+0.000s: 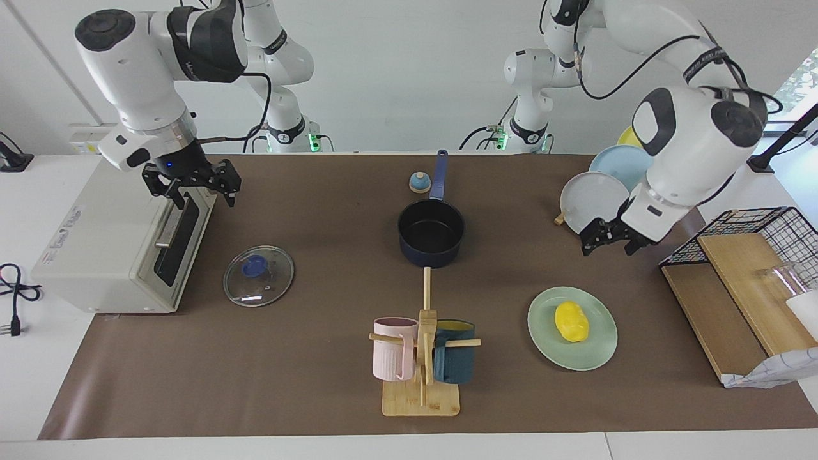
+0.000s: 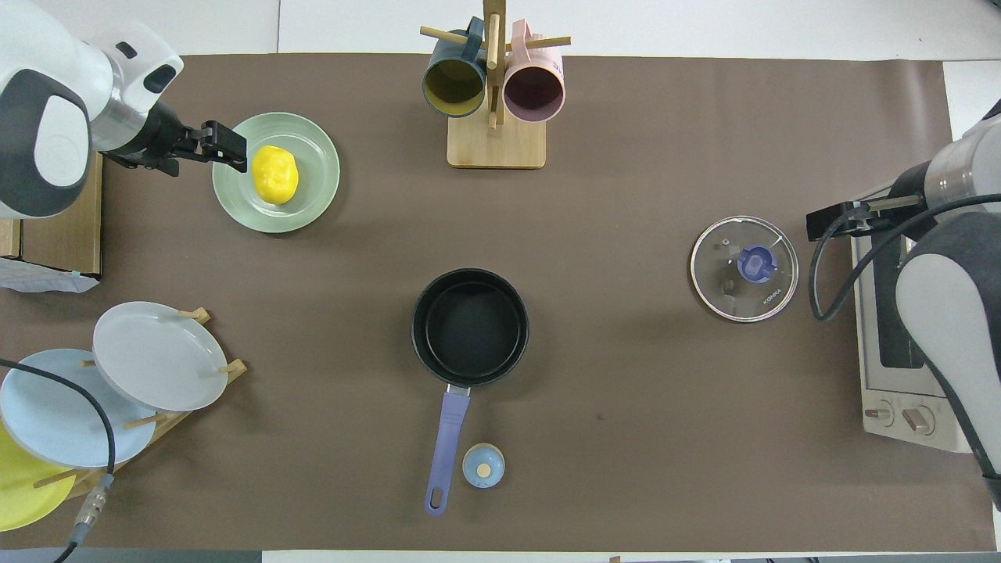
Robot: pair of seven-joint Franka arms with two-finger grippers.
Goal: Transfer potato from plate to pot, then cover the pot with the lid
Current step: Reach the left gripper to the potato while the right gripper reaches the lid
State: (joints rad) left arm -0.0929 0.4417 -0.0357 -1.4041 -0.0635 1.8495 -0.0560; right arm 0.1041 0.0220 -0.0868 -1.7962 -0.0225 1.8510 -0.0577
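The yellow potato [image 1: 571,321] [image 2: 274,174] lies on the mint-green plate [image 1: 543,338] [image 2: 313,195] toward the left arm's end of the table. The navy pot [image 1: 431,233] [image 2: 470,326] stands empty mid-table, its handle pointing toward the robots. The glass lid [image 1: 259,275] [image 2: 744,268] lies flat on the mat toward the right arm's end. My left gripper [image 1: 610,239] [image 2: 227,148] is open and raised over the plate's edge, beside the potato. My right gripper [image 1: 192,185] [image 2: 829,223] is open and empty high above the lid, in front of the toaster oven.
A toaster oven [image 1: 108,249] [image 2: 899,375] stands at the right arm's end. A mug tree [image 1: 422,358] [image 2: 493,86] stands farther from the robots than the pot. A plate rack [image 1: 601,191] [image 2: 117,375], a small bell [image 1: 419,183] [image 2: 483,465] and a wire basket [image 1: 754,255] are also here.
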